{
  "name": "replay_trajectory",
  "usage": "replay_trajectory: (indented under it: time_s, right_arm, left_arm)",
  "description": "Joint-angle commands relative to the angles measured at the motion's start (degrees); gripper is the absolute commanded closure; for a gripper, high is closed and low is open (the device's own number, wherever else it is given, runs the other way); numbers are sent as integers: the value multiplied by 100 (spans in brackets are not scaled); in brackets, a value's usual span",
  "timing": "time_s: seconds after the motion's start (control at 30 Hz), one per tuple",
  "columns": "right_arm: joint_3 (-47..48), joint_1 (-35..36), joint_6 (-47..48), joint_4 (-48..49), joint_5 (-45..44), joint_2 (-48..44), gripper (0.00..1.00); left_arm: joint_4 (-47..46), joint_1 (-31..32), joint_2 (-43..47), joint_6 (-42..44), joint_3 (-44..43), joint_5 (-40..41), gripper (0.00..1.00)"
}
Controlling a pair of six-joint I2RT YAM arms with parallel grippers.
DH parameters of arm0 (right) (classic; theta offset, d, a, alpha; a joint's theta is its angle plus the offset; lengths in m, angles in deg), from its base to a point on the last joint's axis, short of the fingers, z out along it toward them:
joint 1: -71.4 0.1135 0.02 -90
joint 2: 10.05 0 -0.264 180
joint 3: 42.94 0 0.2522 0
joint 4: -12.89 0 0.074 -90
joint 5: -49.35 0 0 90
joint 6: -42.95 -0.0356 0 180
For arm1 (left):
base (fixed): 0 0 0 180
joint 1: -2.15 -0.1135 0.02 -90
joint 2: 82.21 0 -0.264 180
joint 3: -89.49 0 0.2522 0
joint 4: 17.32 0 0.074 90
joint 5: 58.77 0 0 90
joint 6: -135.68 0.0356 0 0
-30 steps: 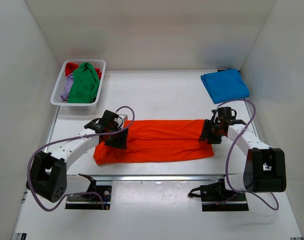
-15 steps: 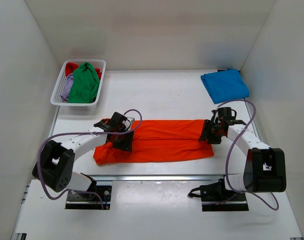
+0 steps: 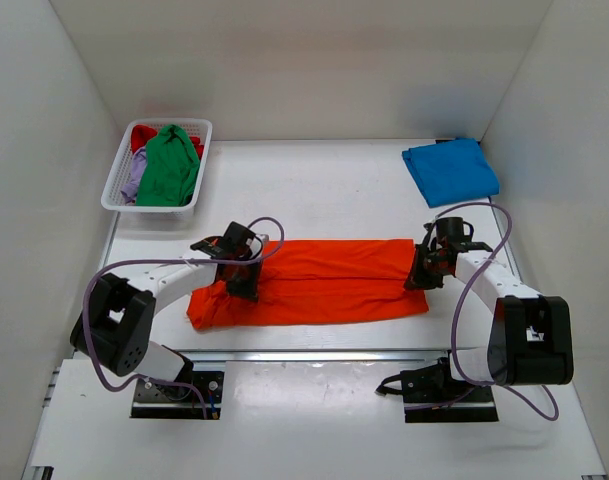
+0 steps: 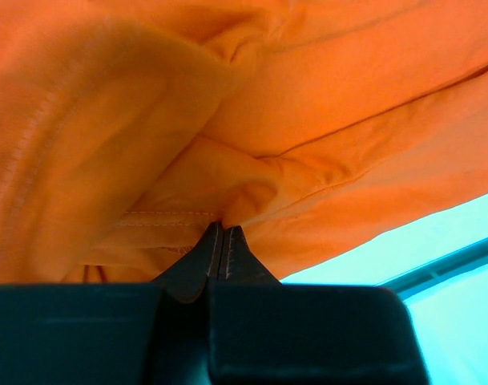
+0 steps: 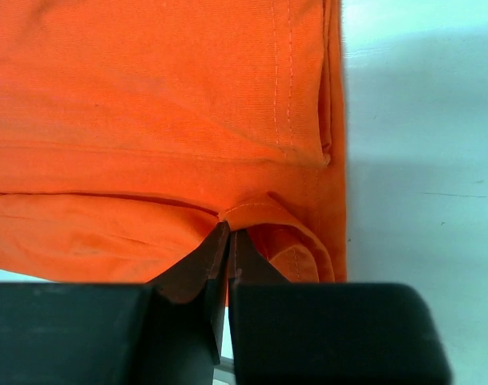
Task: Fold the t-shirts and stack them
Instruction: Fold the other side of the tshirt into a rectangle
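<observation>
Orange t-shirt (image 3: 319, 282): folded lengthwise into a long band, lying flat across the near middle of the white table (image 3: 324, 195), between the two arms; its left end is bunched.

Left gripper (image 4: 221, 235): on the band's left end, jaws pressed together, with a small pinch of orange cloth caught at the tips beside a stitched hem.

Right gripper (image 5: 227, 234): at the band's right end, jaws closed tight on a folded edge of the same shirt, close to the hemmed corner.

Blue t-shirt (image 3: 450, 170): folded, at the far right corner of the table, well apart from the orange one.

White lattice basket (image 3: 144, 207): far left corner; holds a green t-shirt (image 3: 169, 168) heaped on top, a red t-shirt (image 3: 141, 135) at the back and a lilac t-shirt (image 3: 133, 182) along the left side.
</observation>
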Motion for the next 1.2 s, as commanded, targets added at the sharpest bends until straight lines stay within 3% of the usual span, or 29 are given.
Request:
replay_trajectory:
  time_s: [0.0, 0.47, 0.83, 0.93, 1.0, 1.03, 1.1, 1.17]
  right_arm:
    - [132, -86, 42, 9, 57, -169, 100]
    - [616, -403, 200, -88, 101, -38, 100]
    - [923, -570, 261, 44, 14, 437, 99]
    - [984, -526, 305, 79, -91, 560, 100]
    - [1020, -535, 262, 18, -135, 543, 100]
    - [1046, -508, 314, 9, -214, 525, 98]
    - [1143, -377, 367, -78, -424, 377, 88]
    - [1248, -298, 428, -166, -644, 245, 73]
  left_arm:
    - [99, -91, 278, 61, -419, -2, 100]
    - [319, -416, 383, 237, -623, 95, 100]
    - [152, -566, -318, 422, -1043, 235, 100]
    - [135, -618, -600, 466, -1306, 349, 91]
    - [56, -688, -706, 491, -1500, 367, 91]
    - [82, -758, -759, 439, -1666, 359, 85]
    - [135, -829, -733, 431, -1904, 385, 62]
    - [170, -873, -584, 412, -1975, 420, 55]
